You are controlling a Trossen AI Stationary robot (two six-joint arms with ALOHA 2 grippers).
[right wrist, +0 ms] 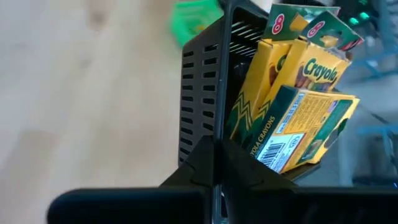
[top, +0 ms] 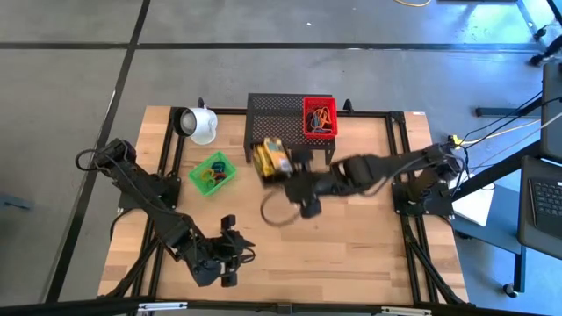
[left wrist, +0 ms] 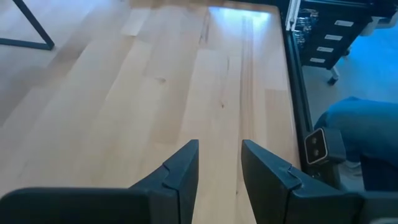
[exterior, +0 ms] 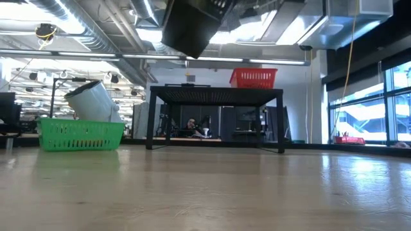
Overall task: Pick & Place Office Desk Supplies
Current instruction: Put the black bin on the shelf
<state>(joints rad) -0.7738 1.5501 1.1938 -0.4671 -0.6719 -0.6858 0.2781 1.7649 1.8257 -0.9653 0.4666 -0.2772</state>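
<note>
Found the yellow boxes (right wrist: 298, 93) packed together in a black slotted bin (right wrist: 199, 106), long axes running out through its open mouth, printed ends outermost. Placed that bin at about 12 o'clock from the table's middle, just in front of the mesh shelf (top: 272, 110). Saw the right gripper (right wrist: 214, 155) pinched tight on the bin's wall. Got the print only from the right wrist view; from the low view, only that the bin (exterior: 189, 25) hung tilted and clear of the wood. Spotted loops (top: 321, 114) in the red basket (top: 320, 132) on the shelf. Noted the left gripper (left wrist: 219, 155) at 7 o'clock, fingers apart, empty. Left bare table (top: 351, 237) from 3 through 6 o'clock.
</note>
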